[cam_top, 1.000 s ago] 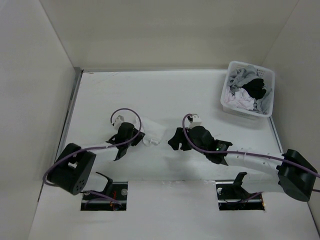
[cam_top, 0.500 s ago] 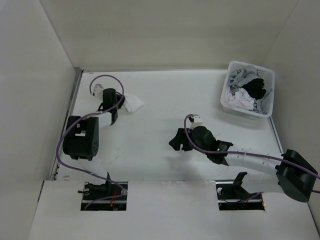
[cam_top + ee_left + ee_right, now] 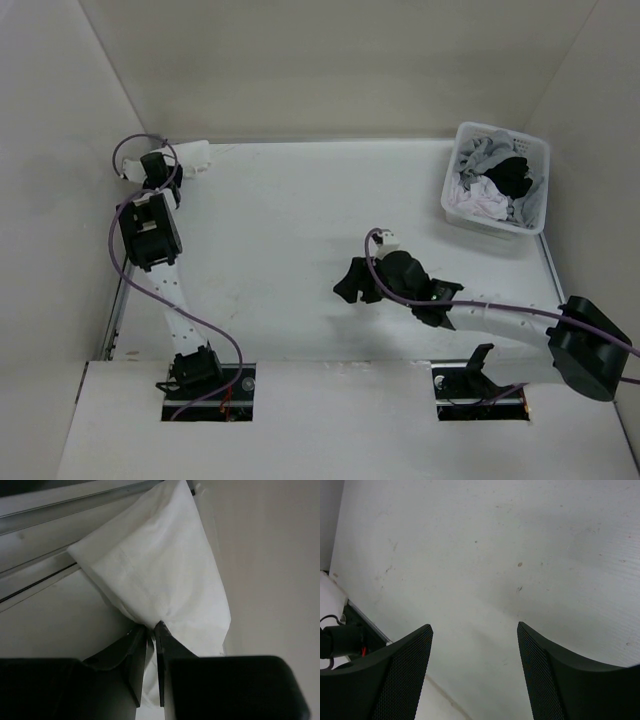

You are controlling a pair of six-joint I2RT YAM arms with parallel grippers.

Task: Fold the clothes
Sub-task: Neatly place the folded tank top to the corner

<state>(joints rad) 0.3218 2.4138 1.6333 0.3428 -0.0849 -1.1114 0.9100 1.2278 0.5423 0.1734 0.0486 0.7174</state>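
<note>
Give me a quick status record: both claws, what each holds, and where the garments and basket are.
left claw: shut on the white garment, at the far-left corner of the table
white garment: pinched at a gathered fold, fanning out from the pinch
right claw: open, empty, above bare table near the middle
basket: far-right corner of the table
clothes: grey, black and white, heaped in the basket
</note>
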